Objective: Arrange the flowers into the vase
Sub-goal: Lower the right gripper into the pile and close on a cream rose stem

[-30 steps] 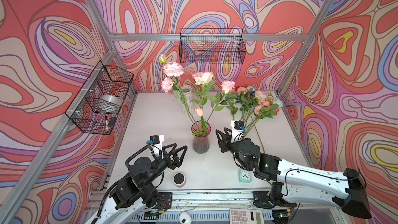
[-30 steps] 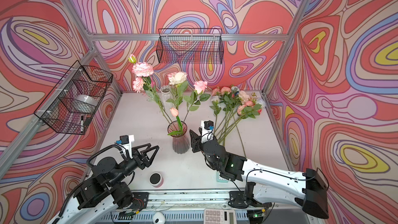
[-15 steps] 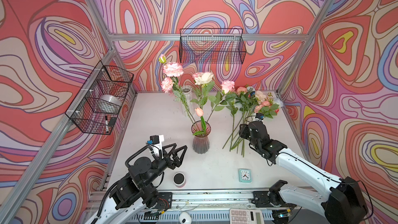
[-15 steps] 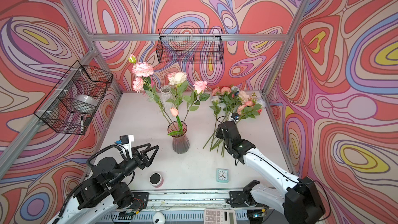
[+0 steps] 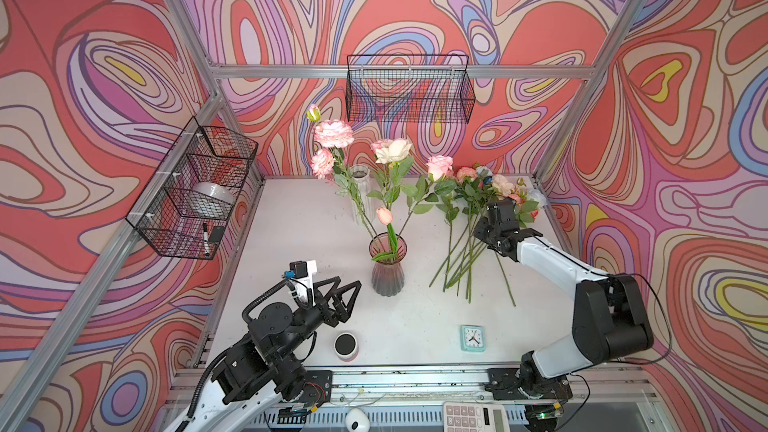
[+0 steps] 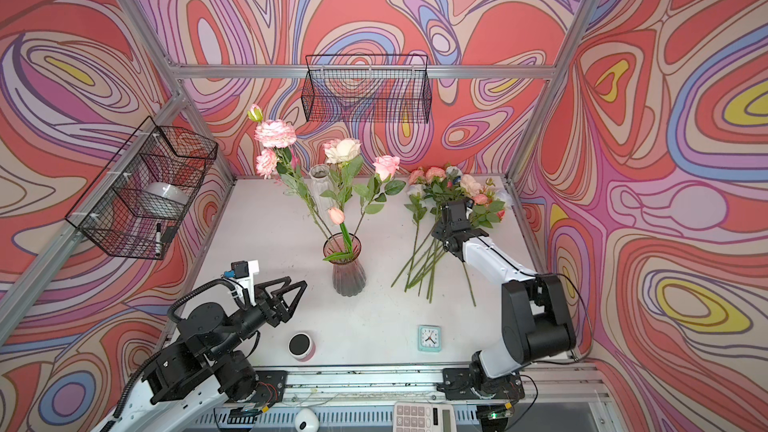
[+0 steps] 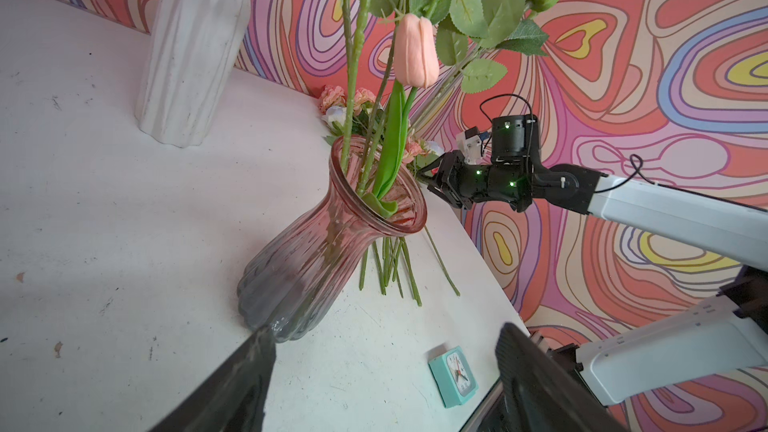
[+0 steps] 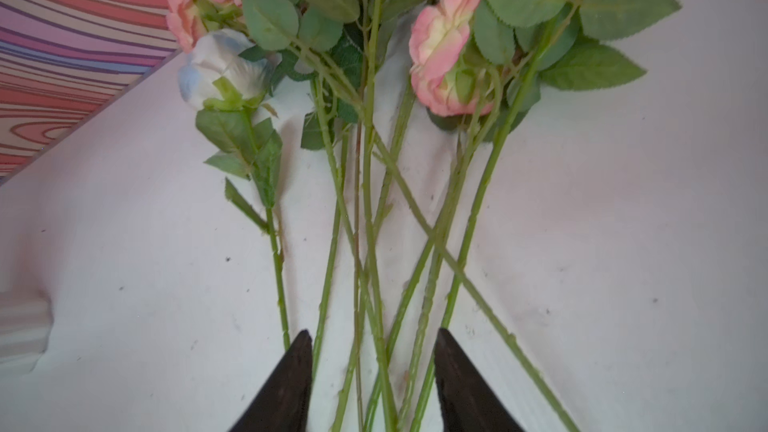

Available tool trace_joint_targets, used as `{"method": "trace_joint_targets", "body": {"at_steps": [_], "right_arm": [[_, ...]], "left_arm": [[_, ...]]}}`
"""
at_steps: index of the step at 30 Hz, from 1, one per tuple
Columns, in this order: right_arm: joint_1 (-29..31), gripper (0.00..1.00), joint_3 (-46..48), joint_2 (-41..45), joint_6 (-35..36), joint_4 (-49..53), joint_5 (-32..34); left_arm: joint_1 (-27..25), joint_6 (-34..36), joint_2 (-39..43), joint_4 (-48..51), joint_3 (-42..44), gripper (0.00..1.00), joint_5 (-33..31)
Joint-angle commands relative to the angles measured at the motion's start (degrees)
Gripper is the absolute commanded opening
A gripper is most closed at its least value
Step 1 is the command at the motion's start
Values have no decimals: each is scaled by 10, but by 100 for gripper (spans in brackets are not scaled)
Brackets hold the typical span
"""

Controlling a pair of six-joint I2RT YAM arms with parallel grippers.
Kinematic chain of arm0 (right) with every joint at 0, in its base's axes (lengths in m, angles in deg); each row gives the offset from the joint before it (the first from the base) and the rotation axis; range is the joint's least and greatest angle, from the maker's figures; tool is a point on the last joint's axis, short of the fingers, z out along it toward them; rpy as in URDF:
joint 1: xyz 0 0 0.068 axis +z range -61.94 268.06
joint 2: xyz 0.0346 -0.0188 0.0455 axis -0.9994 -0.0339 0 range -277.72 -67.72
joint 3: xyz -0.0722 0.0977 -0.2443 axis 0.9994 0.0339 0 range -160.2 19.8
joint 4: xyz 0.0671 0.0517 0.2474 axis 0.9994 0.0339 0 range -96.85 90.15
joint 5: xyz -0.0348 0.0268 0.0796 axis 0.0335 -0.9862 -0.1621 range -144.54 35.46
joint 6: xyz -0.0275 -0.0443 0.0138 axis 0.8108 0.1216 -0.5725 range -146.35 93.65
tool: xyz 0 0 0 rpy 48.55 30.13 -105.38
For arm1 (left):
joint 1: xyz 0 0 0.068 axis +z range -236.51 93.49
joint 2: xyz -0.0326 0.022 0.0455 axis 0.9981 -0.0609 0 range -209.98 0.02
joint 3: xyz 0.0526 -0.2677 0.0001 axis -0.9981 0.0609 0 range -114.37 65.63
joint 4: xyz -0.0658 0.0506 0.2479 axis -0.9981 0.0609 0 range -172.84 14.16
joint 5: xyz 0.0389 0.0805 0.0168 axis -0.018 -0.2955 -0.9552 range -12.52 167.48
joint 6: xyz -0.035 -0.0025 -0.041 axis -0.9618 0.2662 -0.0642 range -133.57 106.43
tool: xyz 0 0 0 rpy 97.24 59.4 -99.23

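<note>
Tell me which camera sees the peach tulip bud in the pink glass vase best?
The left wrist view: the peach tulip bud is close and large, its petals and stem clear above the pink ribbed glass vase. In both top views the bud is small among taller stems. The right wrist view misses it.

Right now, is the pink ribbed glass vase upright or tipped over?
Upright: the pink ribbed glass vase stands on its base on the white table, flowers rising from its mouth.

Top views: high front, looking down over whole table (image 5: pixel 291 222). Left wrist faces vase (image 7: pixel 324 243); right wrist close above flowers (image 8: pixel 444 56).
</note>
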Motion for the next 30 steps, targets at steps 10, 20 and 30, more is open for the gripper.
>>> {"method": "trace_joint_targets", "body": {"at_steps": [10,20,30], "right_arm": [[-8,41,-108,-142,92,67,27],[-9,35,-118,-185,63,32,8],[-9,13,-152,-217,63,36,1]], "left_arm": [[-4,7,23,17,7,85,-16],[-4,6,13,12,9,85,-12],[-4,7,10,12,8,85,-14]]}}
